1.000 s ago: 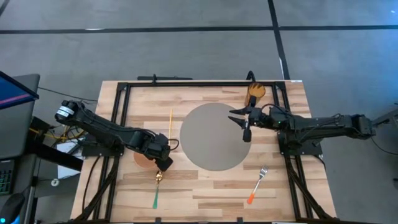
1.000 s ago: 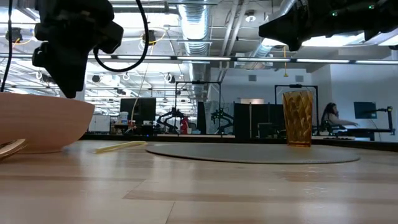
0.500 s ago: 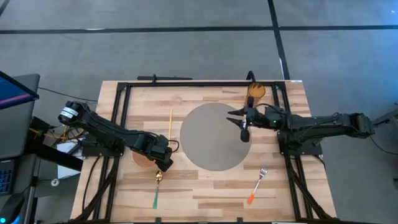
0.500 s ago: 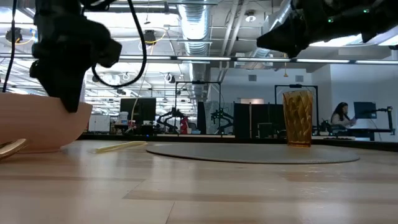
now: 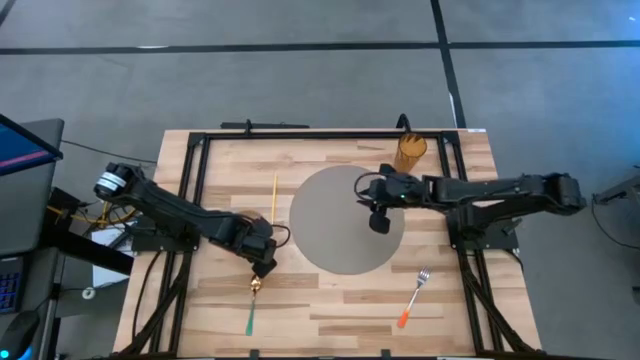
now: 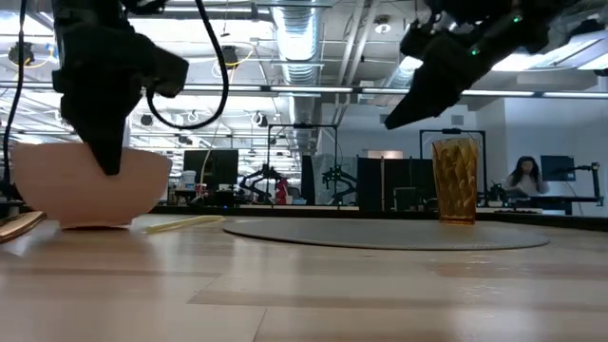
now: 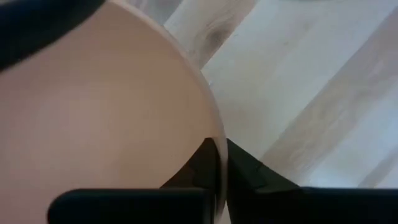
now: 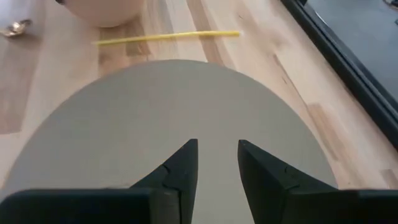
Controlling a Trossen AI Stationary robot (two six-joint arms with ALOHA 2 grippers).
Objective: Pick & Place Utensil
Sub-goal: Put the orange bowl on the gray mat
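Lying flat on the table [image 5: 330, 320], the spoon [image 5: 251, 305] is near the front edge on the left side: gold head towards the mat, green handle pointing at the front edge. Second candidate is the fork [image 5: 413, 297], orange handle, also flat, front right, well apart from the spoon. Nothing touches either one.

Handling, my read: both light, stiff and thin, lying flush on wood. The metal ends are probably slick, so pinch across the coloured handle near mid-length. Fingers need to come down to the wood either side; a shallow grip risks the thing pivoting or skating away.

Left gripper [image 5: 262, 262] sits just behind the spoon's head, but it isn't on the spoon. Wrist view shows its fingers [image 7: 202, 165] clamped across the rim of the pink bowl [image 6: 95, 188], one inside, one outside. In the low view the bowl sits on the wood at far left under that arm. The bowl needs letting go before the left arm can take the spoon.

Right gripper [image 5: 378, 222] hangs over the round grey mat [image 5: 330, 235], towards its right half, jaws apart, nothing between them. It's the free one and nearer the fork.

Also out there: amber cup [image 5: 411, 150] behind the mat on the right, yellow stick [image 5: 275, 200] just left of the mat.
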